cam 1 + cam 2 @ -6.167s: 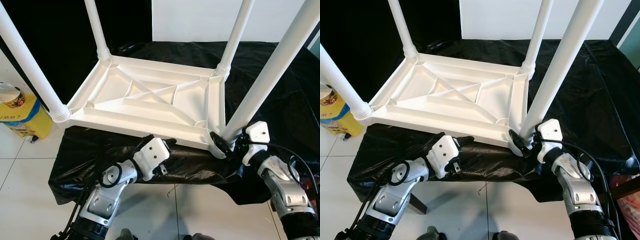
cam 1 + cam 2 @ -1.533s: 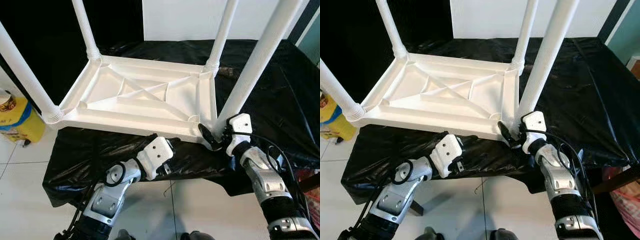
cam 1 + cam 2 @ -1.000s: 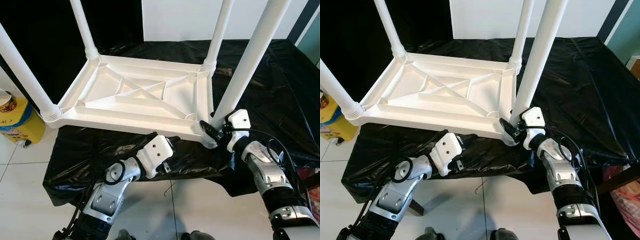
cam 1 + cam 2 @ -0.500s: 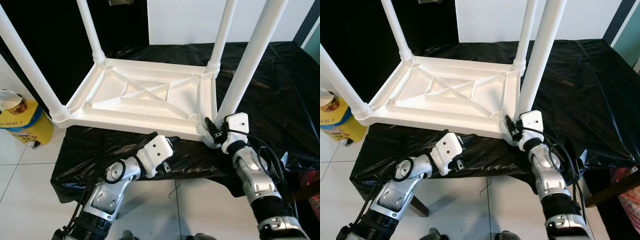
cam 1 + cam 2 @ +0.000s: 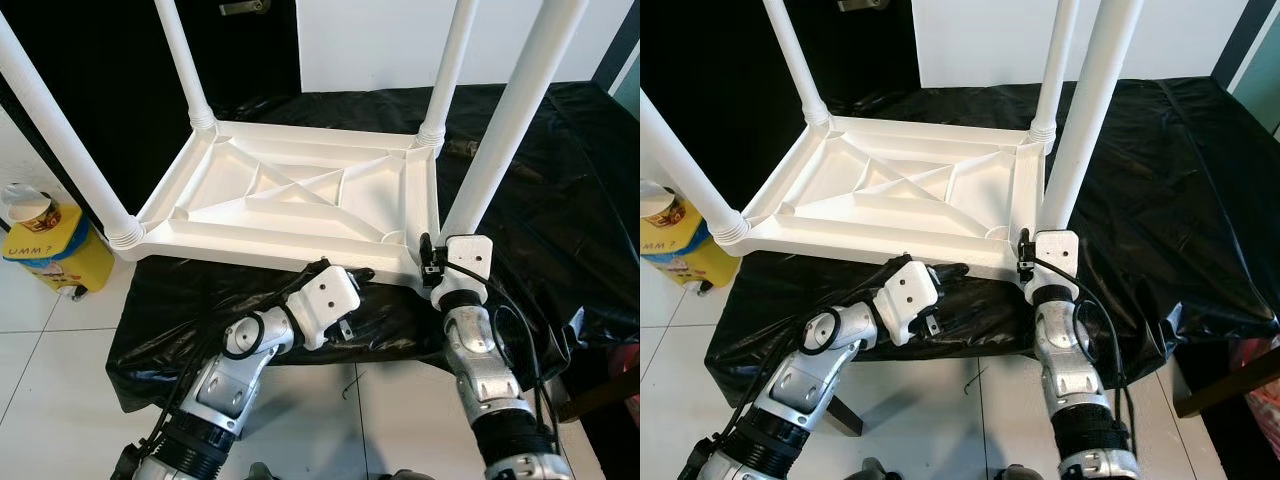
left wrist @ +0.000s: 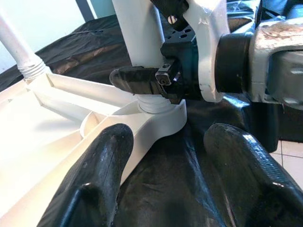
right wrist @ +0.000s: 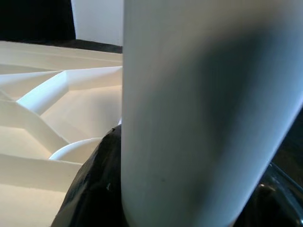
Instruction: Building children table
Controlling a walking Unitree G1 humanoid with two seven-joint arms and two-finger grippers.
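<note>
One white tabletop (image 5: 290, 205) was seen lying upside down on a counter (image 5: 560, 190) draped in black sheeting, with four white legs standing up from its corners. Two grippers were in view. The right gripper (image 5: 432, 262) was set at the near right corner, its black fingers (image 6: 142, 78) closed around the foot of the near right leg (image 5: 505, 125), just above the threaded collar where that leg entered its socket; in the right wrist view the leg (image 7: 203, 109) was seen pressed close between the dark fingers. The left gripper (image 5: 345, 272) was held just beside the tabletop's near edge, a little to the left of that same corner, and its two fingers (image 6: 94, 189) were spread wide apart with nothing between them; one of them lay close against the white rim, though contact could not be confirmed. One yellow container (image 5: 50, 245) with a cup-like thing on top was seen on the tiled floor (image 5: 60, 380) to the left of the counter.
</note>
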